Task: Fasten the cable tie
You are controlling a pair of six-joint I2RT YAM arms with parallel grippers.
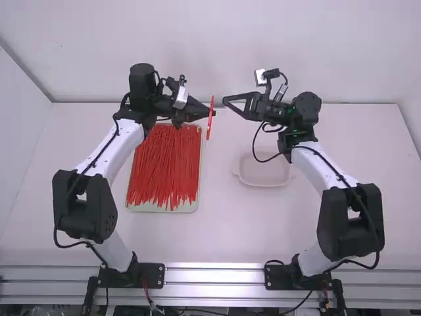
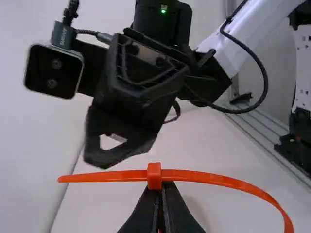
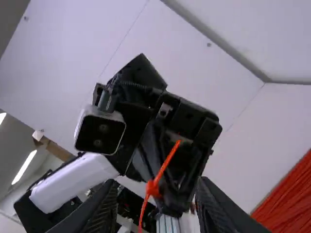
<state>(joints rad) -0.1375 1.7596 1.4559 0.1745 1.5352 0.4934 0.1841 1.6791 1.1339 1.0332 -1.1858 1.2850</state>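
Tray (image 1: 163,209) w/ red ties (image 1: 166,168); L hand (image 2: 158,201) grips tie (image 2: 209,178).

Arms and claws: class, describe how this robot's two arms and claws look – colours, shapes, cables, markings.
The left arm and right arm have white tubular links and black joints. The left claw and right claw are black, two-fingered and tapering. Each wrist carries a boxy grey camera. A black cable loops along the right arm; a green light glows near its wrist.
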